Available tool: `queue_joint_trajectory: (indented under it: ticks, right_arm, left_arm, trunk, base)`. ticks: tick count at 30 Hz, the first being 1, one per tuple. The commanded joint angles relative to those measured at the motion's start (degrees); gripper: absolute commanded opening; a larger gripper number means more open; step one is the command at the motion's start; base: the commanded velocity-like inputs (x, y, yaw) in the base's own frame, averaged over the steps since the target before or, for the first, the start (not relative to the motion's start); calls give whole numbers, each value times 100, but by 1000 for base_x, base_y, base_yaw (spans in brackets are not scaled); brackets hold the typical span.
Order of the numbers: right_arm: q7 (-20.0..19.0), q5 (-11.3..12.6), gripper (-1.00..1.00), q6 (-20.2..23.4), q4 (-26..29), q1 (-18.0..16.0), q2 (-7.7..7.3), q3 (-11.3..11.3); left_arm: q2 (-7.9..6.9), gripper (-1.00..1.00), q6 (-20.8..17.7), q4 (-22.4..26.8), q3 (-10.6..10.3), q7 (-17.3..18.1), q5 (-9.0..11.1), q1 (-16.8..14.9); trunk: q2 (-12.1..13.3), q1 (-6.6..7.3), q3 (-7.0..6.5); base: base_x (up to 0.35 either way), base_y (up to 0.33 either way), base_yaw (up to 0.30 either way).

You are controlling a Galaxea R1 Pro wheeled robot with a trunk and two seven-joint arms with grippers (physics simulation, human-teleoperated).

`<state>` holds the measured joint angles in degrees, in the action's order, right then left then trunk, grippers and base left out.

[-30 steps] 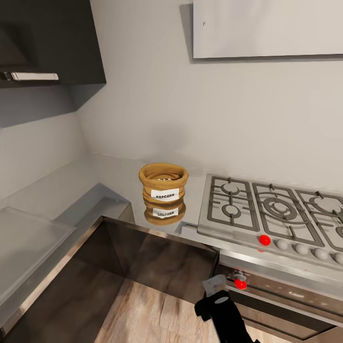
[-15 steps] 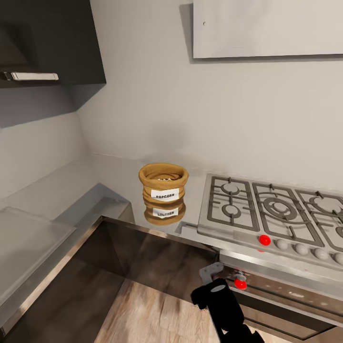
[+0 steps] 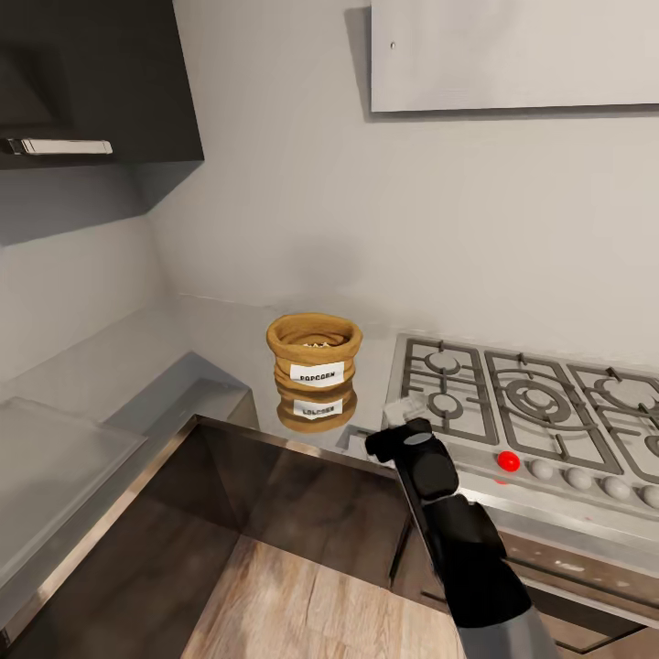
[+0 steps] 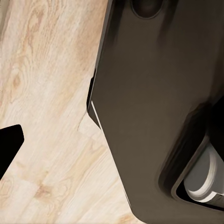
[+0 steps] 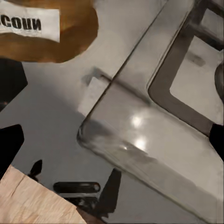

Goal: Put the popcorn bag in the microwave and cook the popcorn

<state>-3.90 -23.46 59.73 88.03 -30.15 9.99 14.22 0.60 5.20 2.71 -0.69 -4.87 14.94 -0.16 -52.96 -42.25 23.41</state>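
Observation:
The popcorn bag [image 3: 314,359], a squat tan sack with a white "popcorn" label, stands upright on the glossy grey countertop [image 3: 215,337] just left of the hob. Pale popcorn [image 3: 317,344] shows in its mouth, and the worktop mirrors the bag below it. My right gripper [image 3: 403,411] hovers over the hob's front left corner, to the right of the bag and nearer to me, not touching it. In the right wrist view the gripper [image 5: 112,140] is open, with the bag [image 5: 70,35] ahead. The left gripper [image 4: 93,144] hangs over wooden floor. The microwave is out of view.
A steel gas hob [image 3: 522,403] with grates and a red knob [image 3: 509,460] lies right of the bag, with an oven front [image 3: 567,558] beneath. Dark cabinet fronts [image 3: 275,494] line the corner. A dark wall cabinet and a white wall cabinet [image 3: 513,55] hang above.
My right arm has risen from below the counter edge to the hob's front left corner, closer to the bag. The bag has not moved.

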Motion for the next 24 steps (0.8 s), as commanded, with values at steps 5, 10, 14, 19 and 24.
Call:
queue_joint_trajectory:
  ticks: [5, 10, 14, 19, 24]
  right_arm:
    - [-33, -52, 100, 27, 4, -590, 1, -130]
    - [-13, -65, 100, 27, -9, -1041, 1, -232]
    - [46, -56, 100, 27, -85, -1484, 1, -480]
    - [172, -45, 100, 27, -865, -2387, 1, -769]
    - [192, -41, 100, 27, -2266, -3522, 1, -1016]
  left_arm:
    - [2, 100, 16, -2, -10, -18, 27, -2]
    - [2, 100, 16, 0, -10, -15, 27, -2]
    - [2, 100, 16, 0, -10, -14, 27, -2]
    - [2, 100, 16, 2, -11, -14, 27, -2]
    - [2, 100, 16, 2, -17, -14, 28, -2]
  trunk:
    - [-4, 0, 6]
    - [-4, 0, 6]
    - [-4, 0, 6]
    - [-4, 0, 6]
    - [-4, 0, 6]
  base:
    - [0, 0, 0]
    - [0, 0, 0]
    - [0, 0, 0]
    - [0, 0, 0]
    - [0, 0, 0]
